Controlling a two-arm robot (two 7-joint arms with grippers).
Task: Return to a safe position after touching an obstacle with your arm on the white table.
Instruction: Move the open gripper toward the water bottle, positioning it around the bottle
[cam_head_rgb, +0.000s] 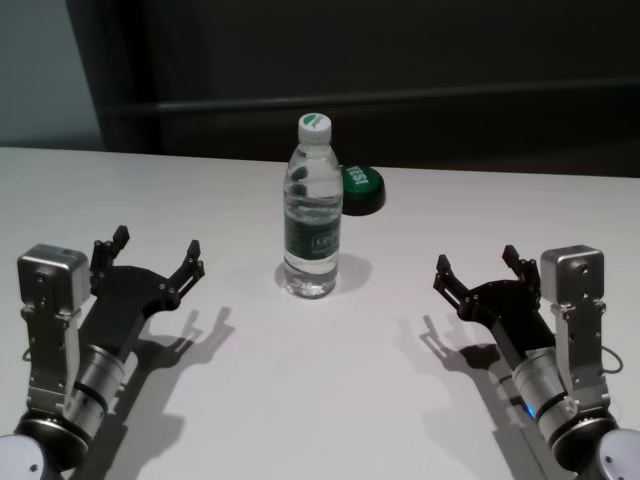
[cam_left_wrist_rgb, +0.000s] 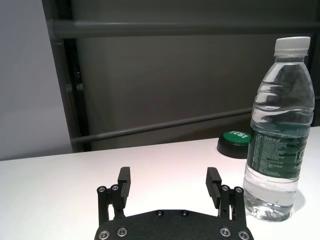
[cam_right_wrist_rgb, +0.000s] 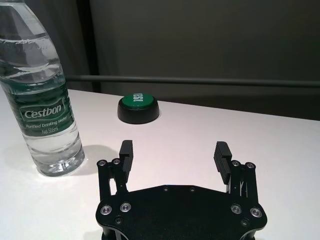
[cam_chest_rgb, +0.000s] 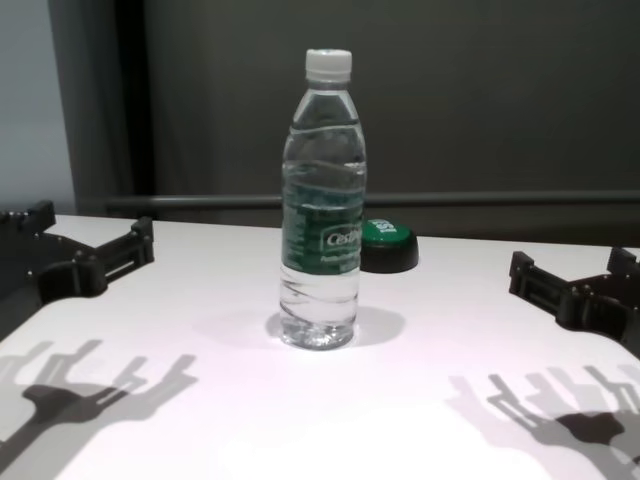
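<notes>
bottle: clear plastic water bottle (cam_head_rgb: 312, 215), white screw cap, dark green label with white lettering, standing upright on the white table (cam_head_rgb: 330, 400) — water inside, nothing touching it.
bottle in other views: chest view shows it dead centre (cam_chest_rgb: 320, 210); left wrist view has it off to one side of the fingers (cam_left_wrist_rgb: 280, 135); right wrist view shows the label reading "Cestbon" (cam_right_wrist_rgb: 42, 100).
table: plain white top (cam_chest_rgb: 400, 400), bottle's shadow falls at its base, gripper shadows lie on the surface nearer the robot than the bottle.
left gripper: (cam_head_rgb: 157, 258) on the bottle's left and nearer the robot, well apart from it, hovering above the table, fingers spread wide, holding nothing — same spread seen from its own wrist camera (cam_left_wrist_rgb: 170, 186).
right gripper: (cam_head_rgb: 478, 270) on the bottle's right and nearer the robot, well apart from it, above the table, fingers spread, nothing between them; wrist camera confirms the gap (cam_right_wrist_rgb: 174, 152).
button: round green-topped button on a black base (cam_head_rgb: 360, 190) just behind the bottle, slightly to its right, white lettering on top, sitting on the table near its far edge.
background: dark wall with a horizontal rail (cam_chest_rgb: 450, 200) behind the bottle, beyond the table.
</notes>
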